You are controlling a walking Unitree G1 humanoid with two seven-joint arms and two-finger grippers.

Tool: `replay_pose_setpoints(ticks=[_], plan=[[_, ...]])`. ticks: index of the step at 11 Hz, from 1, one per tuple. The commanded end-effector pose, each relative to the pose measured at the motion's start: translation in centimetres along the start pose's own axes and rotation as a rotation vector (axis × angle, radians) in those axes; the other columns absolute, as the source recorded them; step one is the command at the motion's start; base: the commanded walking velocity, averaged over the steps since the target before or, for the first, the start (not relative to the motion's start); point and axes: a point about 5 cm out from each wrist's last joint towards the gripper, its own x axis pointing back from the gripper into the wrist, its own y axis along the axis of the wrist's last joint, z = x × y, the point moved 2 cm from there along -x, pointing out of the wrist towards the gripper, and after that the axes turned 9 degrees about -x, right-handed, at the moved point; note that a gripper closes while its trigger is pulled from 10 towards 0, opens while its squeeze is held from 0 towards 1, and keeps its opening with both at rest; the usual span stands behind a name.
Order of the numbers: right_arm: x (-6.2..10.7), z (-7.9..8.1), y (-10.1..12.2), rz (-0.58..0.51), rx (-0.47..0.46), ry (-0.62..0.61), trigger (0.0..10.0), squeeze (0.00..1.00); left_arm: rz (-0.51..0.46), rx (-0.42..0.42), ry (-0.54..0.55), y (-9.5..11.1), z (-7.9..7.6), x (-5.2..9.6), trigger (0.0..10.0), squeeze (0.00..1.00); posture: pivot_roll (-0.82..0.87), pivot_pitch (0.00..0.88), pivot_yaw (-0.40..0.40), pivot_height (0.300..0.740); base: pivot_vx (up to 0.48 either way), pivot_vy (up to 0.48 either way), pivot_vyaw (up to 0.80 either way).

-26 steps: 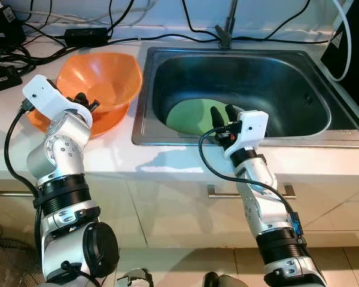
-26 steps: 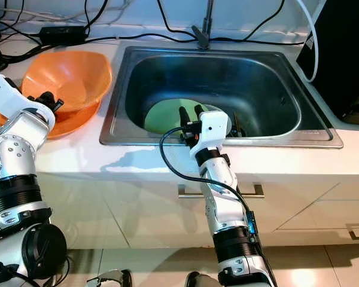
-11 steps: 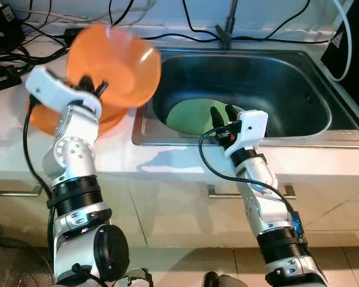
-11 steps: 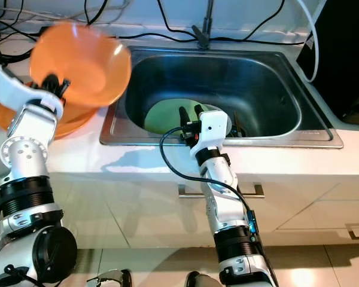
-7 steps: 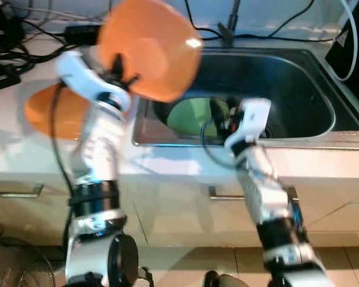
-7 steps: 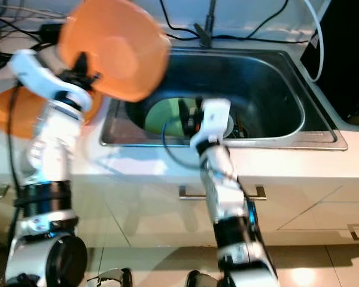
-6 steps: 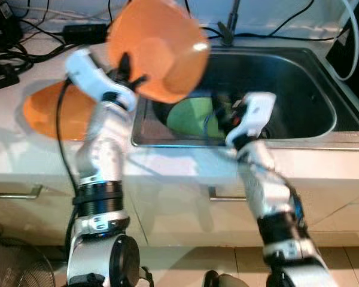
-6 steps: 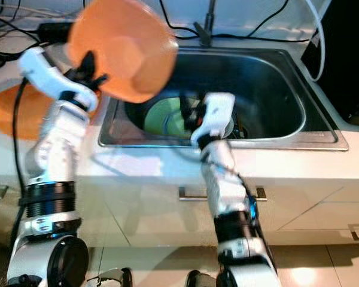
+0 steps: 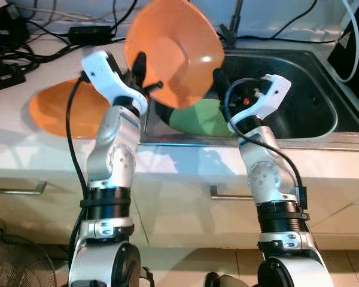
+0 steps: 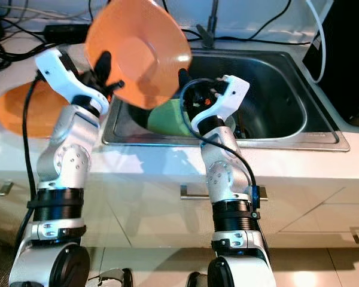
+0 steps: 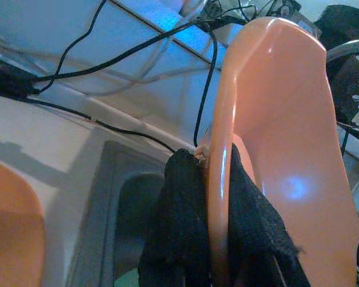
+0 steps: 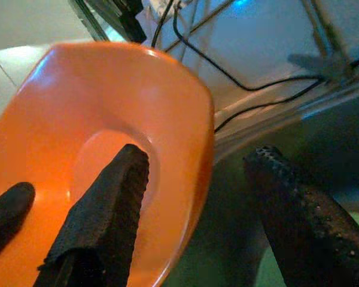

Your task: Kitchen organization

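My left gripper (image 9: 145, 76) is shut on the rim of an orange bowl (image 9: 173, 52) and holds it tilted on edge above the left side of the sink (image 9: 323, 134). In the left wrist view the two black fingers (image 11: 179, 227) pinch that rim. My right gripper (image 12: 198, 156) is raised from the sink and stands open astride the bowl's opposite rim, with one finger inside the bowl and the other outside. A second orange bowl (image 9: 63, 107) lies on the white counter at the left. A green plate (image 9: 197, 119) lies in the sink, partly hidden by the lifted bowl.
A faucet (image 9: 230, 30) stands behind the sink. Black cables and a power adapter (image 9: 90, 33) lie along the back of the counter, with a black device (image 9: 354, 42) at the far right. Cabinet drawers with handles (image 9: 227, 192) are below the counter edge.
The left gripper lifted the upper orange bowl off the lower one and carried it right, over the sink's edge. The right gripper rose from the sink to the bowl's rim.
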Motion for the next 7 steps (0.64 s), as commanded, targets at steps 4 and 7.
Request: replay_pose_setpoints(ticks=[4, 7], plan=[[-0.2, 0.1, -0.1, 0.029, -0.054, 0.014, 10.0, 0.00, -0.052, 0.053, -0.082, 1.0, -1.4, 0.1, 10.0, 0.00, 0.07, 0.042, 0.006, 0.740, 0.000, 0.000, 0.00], [-0.2, 0.0, -0.5, 0.041, -0.096, 0.002, 10.0, 0.00, -0.008, 0.057, -0.165, 0.1, -2.4, 0.5, 10.0, 0.00, 0.08, 0.061, 0.001, 0.740, 0.000, 0.000, 0.00]])
